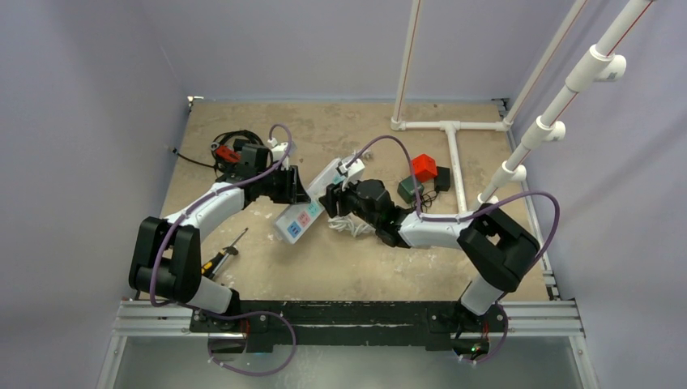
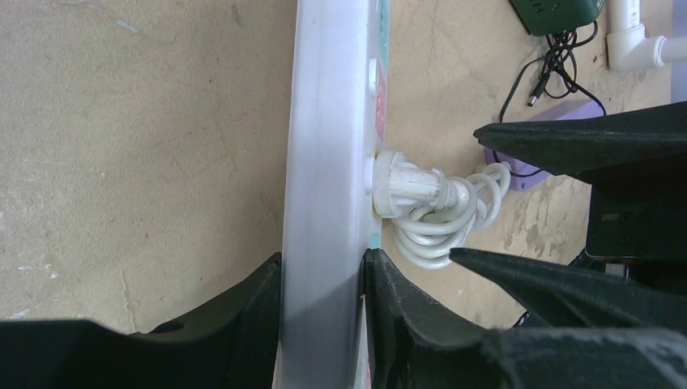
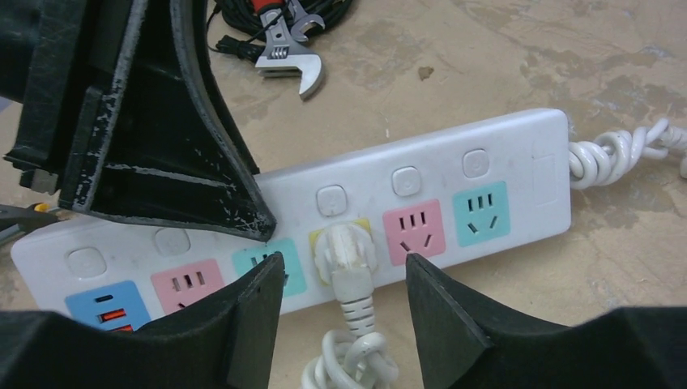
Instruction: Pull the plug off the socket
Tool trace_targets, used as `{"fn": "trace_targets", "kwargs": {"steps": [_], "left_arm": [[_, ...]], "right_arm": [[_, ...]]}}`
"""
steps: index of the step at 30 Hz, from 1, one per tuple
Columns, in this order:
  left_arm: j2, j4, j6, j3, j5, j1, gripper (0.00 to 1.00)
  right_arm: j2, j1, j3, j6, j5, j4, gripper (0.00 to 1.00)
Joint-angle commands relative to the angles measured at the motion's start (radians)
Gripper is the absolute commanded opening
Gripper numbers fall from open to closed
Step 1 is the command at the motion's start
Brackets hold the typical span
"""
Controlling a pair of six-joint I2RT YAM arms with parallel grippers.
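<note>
On table [image 1: 364, 263]: one socket [image 3: 518, 162], one plug [image 3: 340, 243] in it; left pincer [image 2: 324, 267] pinching socket, right pincer [image 3: 343, 261] spread astride plug.

The left gripper [image 2: 322, 271] clamps the socket [image 2: 324, 121]; the plug [image 2: 403, 185] sticks out of the socket, between the spread fingers of the right gripper [image 2: 466, 194].

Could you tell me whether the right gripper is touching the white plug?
Apart: right wrist view shows gaps on both sides between right gripper and white plug.

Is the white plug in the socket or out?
In. The plug sits flat against the socket, with its prongs hidden inside.
</note>
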Motion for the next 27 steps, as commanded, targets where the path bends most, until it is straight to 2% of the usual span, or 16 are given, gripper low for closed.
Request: {"fn": "trace_targets", "kwargs": {"steps": [1,6,12,19,23,27], "left_arm": [[-0.012,0.011,0.020,0.041,0.000,-0.005,0.00],[-0.009,0.011,0.020,0.043,0.000,-0.005,0.00],[-0.015,0.001,0.022,0.046,-0.026,-0.002,0.00],[-0.017,-0.013,0.014,0.045,-0.034,0.050,0.00],[-0.021,-0.008,0.013,0.041,-0.021,0.051,0.00],[-0.018,0.003,0.011,0.039,0.004,0.052,0.00]], "right_arm": [[0.012,-0.028,0.051,-0.025,-0.079,-0.013,0.57],[0.046,-0.028,0.067,-0.038,-0.125,-0.022,0.50],[0.093,-0.028,0.090,-0.046,-0.118,-0.062,0.52],[0.107,-0.028,0.088,-0.050,-0.128,-0.068,0.52],[0.124,-0.028,0.102,-0.058,-0.128,-0.071,0.45],[0.144,-0.028,0.123,-0.076,-0.120,-0.061,0.44]]}}
